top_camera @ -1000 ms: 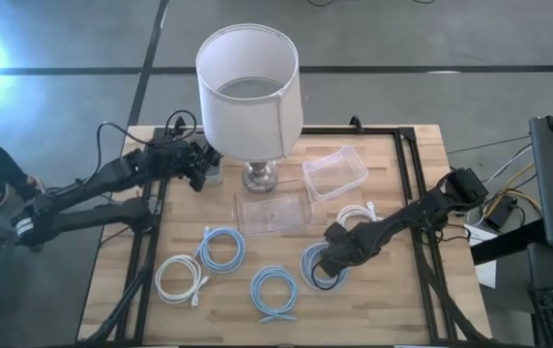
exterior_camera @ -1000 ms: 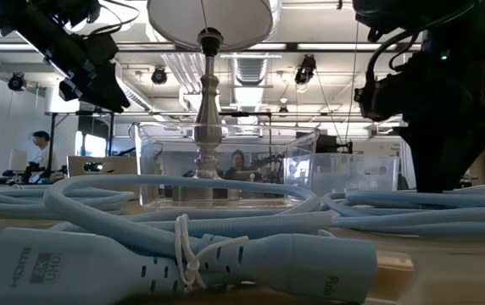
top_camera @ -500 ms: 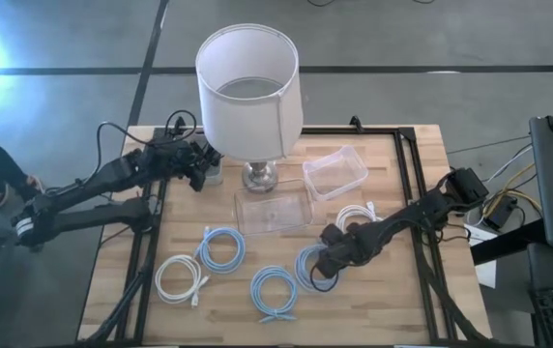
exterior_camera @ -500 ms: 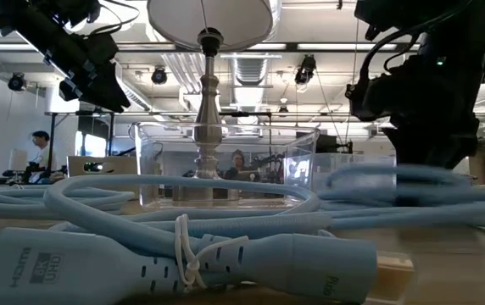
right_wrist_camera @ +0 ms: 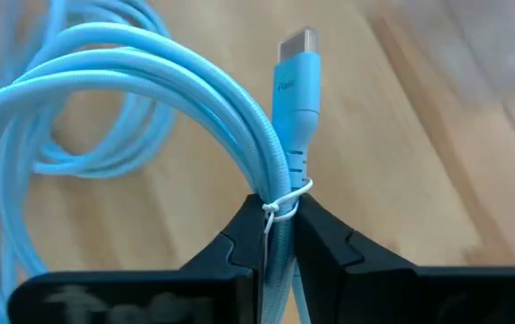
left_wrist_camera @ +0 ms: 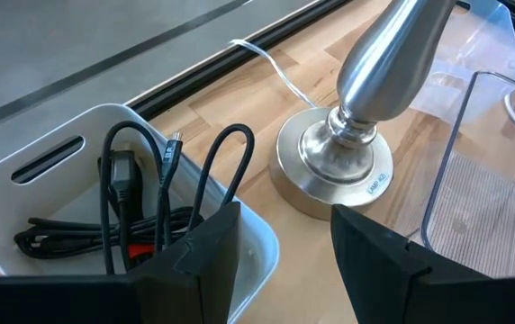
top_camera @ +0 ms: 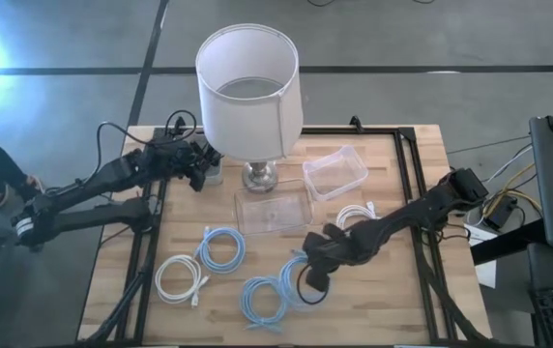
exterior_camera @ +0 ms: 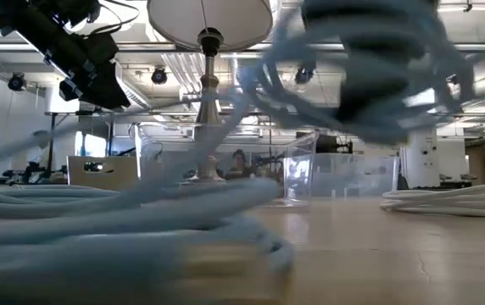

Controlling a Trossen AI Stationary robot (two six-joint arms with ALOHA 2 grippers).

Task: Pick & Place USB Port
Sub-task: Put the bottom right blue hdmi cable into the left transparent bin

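Our right hand [right_wrist_camera: 274, 236] is clamped on the light-blue cable coil [right_wrist_camera: 131, 99] at its tie, so the loops hang together, low over the bench [top_camera: 402, 300] at five o'clock. Left hand [left_wrist_camera: 280, 247] waits open at ten o'clock, over the white bin [left_wrist_camera: 50, 171].

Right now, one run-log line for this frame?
right gripper: shut on blue cable coil, lifted off table | left gripper: open, idle over white bin beside lamp
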